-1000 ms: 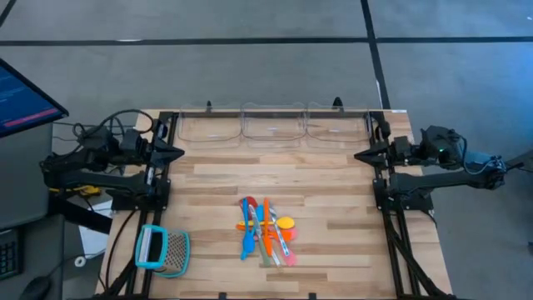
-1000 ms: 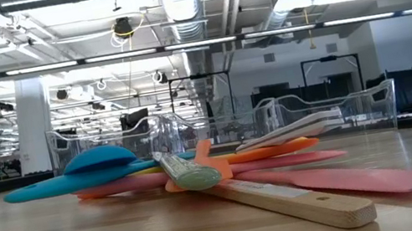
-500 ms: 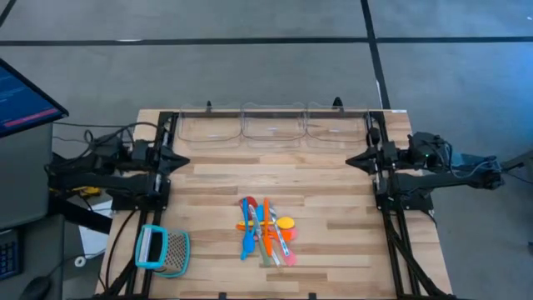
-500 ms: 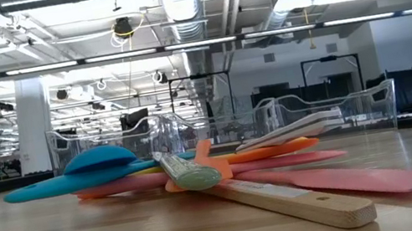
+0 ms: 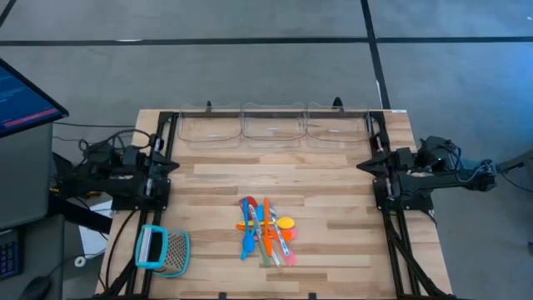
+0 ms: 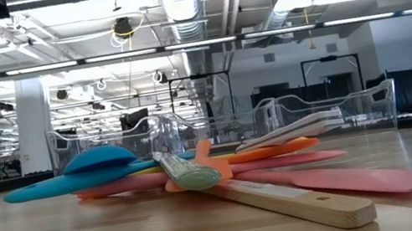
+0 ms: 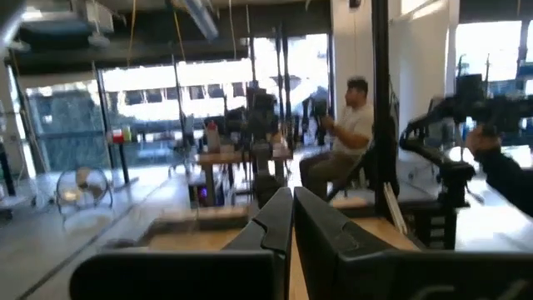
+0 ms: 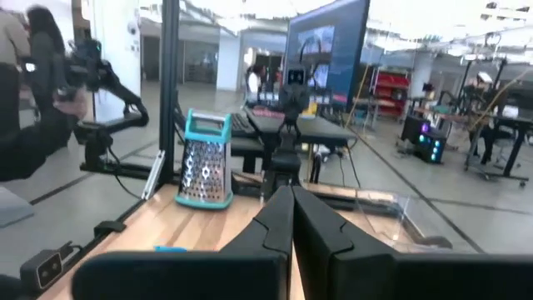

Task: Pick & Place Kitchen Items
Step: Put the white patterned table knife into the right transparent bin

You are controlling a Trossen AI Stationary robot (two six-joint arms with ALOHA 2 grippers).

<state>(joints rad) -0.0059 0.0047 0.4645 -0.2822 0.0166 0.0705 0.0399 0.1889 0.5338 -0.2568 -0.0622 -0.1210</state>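
We are looking down at a wooden table (image 5: 333, 217). Our left gripper (image 5: 172, 164) is waiting at the left side of the picture, by the table's edge. Its two fingers are pressed together and are holding nothing. Our right gripper (image 5: 363, 166) is waiting at the right side of the picture, by the other edge. Its fingers are pressed together too, and they are empty.

The kitchen tools (image 5: 266, 231) are lying in one small heap in the lower middle of the picture, well apart from both grippers. They are piled across each other. We are seeing a blue spatula (image 5: 248, 242), a red spatula head (image 5: 247, 203), long orange handles (image 5: 266, 215), a round yellow spoon head (image 5: 286, 222) and a pink piece (image 5: 289, 255).

From the low camera, the blue spatula is resting on top at the left of the heap. A wooden handle (image 6: 302, 203) is sticking out toward the lower right, and a pink spatula (image 6: 345, 178) is lying flat on the table beside it.

Clear plastic bins (image 5: 272, 125) are standing in a row along the top edge of the table. A teal grater (image 5: 161, 249) is standing at the lower left corner of the table.
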